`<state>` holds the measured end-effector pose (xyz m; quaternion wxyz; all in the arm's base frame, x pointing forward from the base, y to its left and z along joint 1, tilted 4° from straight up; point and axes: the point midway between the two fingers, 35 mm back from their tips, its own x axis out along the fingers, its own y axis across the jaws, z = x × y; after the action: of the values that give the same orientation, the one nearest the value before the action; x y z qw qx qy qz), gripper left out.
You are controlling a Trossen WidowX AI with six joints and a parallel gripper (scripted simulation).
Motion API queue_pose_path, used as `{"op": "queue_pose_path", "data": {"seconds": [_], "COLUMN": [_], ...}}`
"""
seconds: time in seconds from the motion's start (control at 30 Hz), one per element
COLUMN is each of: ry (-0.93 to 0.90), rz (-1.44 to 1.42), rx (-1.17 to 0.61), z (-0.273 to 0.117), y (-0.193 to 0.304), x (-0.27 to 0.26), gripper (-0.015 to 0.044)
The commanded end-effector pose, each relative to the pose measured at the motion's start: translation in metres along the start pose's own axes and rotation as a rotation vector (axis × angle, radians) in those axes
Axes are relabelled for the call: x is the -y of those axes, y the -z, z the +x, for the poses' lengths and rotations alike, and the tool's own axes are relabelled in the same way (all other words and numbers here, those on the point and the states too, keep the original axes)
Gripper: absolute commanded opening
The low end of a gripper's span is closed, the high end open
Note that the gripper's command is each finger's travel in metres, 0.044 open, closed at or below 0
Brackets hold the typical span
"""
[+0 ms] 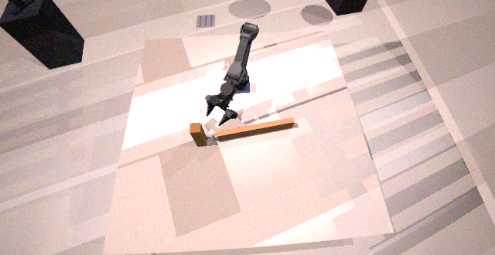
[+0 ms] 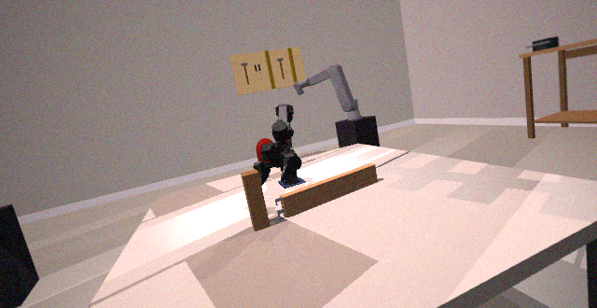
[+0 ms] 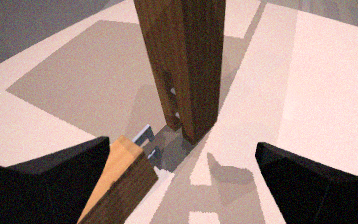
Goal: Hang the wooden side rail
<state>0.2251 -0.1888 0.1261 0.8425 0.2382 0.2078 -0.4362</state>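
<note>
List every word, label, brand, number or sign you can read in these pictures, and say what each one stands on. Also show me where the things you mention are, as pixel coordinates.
None: no readable text anywhere.
The upright brown wooden post (image 1: 199, 136) (image 2: 255, 202) (image 3: 200, 65) and long brown wooden rail (image 1: 255, 129) (image 2: 329, 191) (image 3: 122, 187) show no lettering.

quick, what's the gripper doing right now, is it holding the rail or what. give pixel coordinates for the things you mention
Gripper (image 1: 220, 119) (image 3: 183, 147): open, holding nothing; the side rail (image 1: 255, 129) (image 2: 328, 190) (image 3: 122, 175) is not clamped between its fingers.
</note>
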Motion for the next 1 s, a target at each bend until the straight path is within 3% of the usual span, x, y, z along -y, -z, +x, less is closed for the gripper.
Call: {"op": "queue_pose_path", "data": {"seconds": [0.0,0.23,0.97], "ry": [0.093,0.258,0.262], "rz": [0.041,0.066,0.054], "rx": [-0.039,-0.037,-0.041], "z": [-0.002,-0.015,-0.015], "y": [-0.007,-0.022,-0.022], "x": [-0.013,-0.040,-0.041], "gripper": [0.0440,0.0440,0.0440]}}
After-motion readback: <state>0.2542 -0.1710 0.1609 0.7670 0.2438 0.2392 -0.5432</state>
